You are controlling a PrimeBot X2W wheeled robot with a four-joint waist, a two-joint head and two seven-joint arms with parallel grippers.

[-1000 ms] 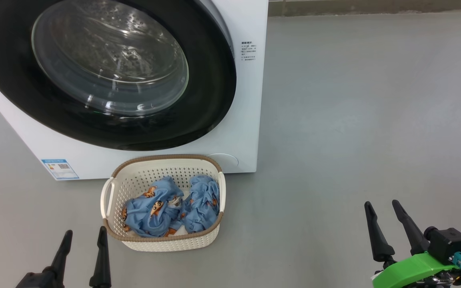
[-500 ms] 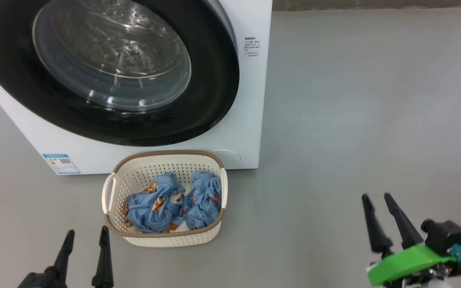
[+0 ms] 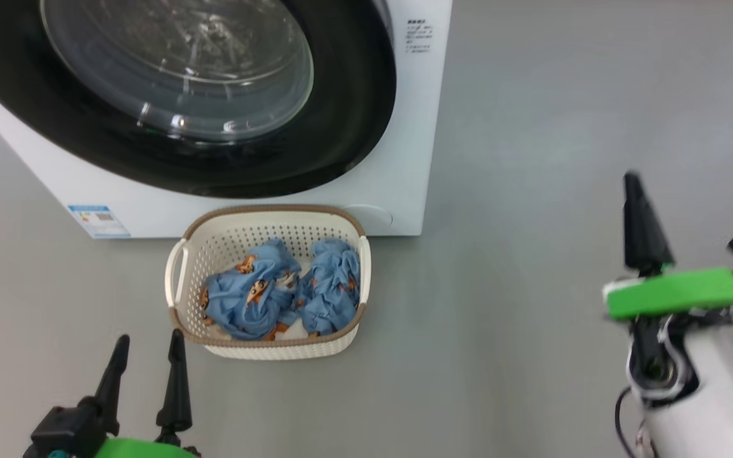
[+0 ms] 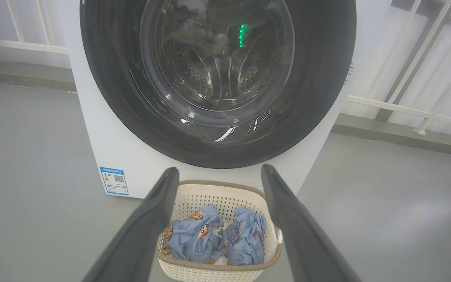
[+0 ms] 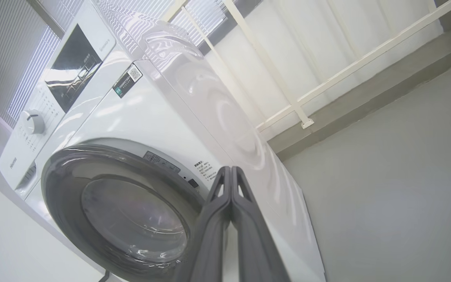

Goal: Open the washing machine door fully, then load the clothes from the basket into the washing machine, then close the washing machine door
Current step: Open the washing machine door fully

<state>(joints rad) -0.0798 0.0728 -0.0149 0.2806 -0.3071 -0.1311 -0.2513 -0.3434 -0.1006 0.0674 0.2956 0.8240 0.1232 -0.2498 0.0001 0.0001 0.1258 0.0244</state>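
1. The washing machine stands on the grey floor. The washing machine door is shut flat against its front, the black rim ringing the clear glass bowl.
2. A blue-white label sits low on the machine's white front, on the left of the head view.
3. The basket rests on the floor just before the machine, below the door's lower edge, its far rim close to the white panel.
4. The clothes lie inside the basket as two crumpled light blue bundles side by side, touching at the middle.
5. The left hand hangs low just in front of the basket's near left corner. Its two dark fingers are spread apart with nothing between them. In the left wrist view the basket and clothes show between the fingers.
6. The right hand is raised over bare floor, well to the right of the machine and the basket. In the right wrist view its fingers are pressed together along their length and grip nothing, pointing toward the machine's right front edge beside the door rim.
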